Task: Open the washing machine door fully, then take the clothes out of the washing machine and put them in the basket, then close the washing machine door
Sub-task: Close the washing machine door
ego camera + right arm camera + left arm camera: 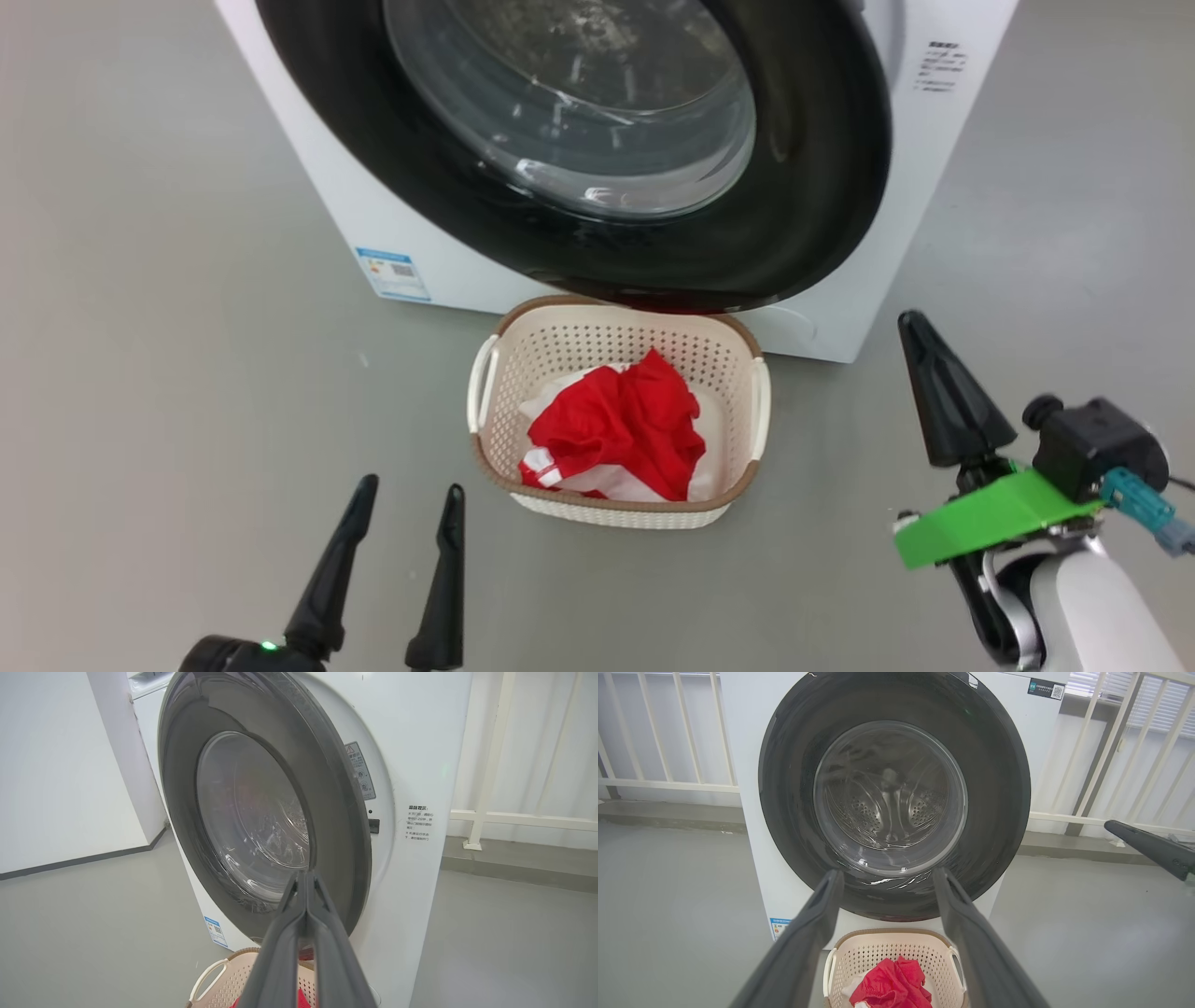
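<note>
Red fabric with white parts, the clothes (pixel 616 425) lay bunched in the basket (pixel 560 350), a cream perforated tub with a brown rim and white side handles. The basket stood on the grey floor (pixel 140 392) just in front of the washing machine (pixel 420 742), under the lowest part of the washing machine door (pixel 803 187). In the head view the door's glossy black rim overlapped the basket's far edge.

The door stood ajar. From the right wrist view its right edge looked a little proud of the panel (a warning sticker and a small dark slot showed beside it), so it was not latched. Through the bulging glass the left wrist view showed the steel perforated drum (pixel 887 807). A small blue label (pixel 394 273) sat low on the machine's front, to the left of the basket.

The left gripper (pixel 412 485) hung above the floor near the basket's left side with its two dark fingers (pixel 803 942) spread wide and nothing between them; they pointed toward the door. The right gripper (pixel 913 322) stood well to the right of the basket with its fingers pressed together into a single point and holding nothing. It touched neither the machine nor the basket. A white railing (pixel 668 784) ran behind the machine.
</note>
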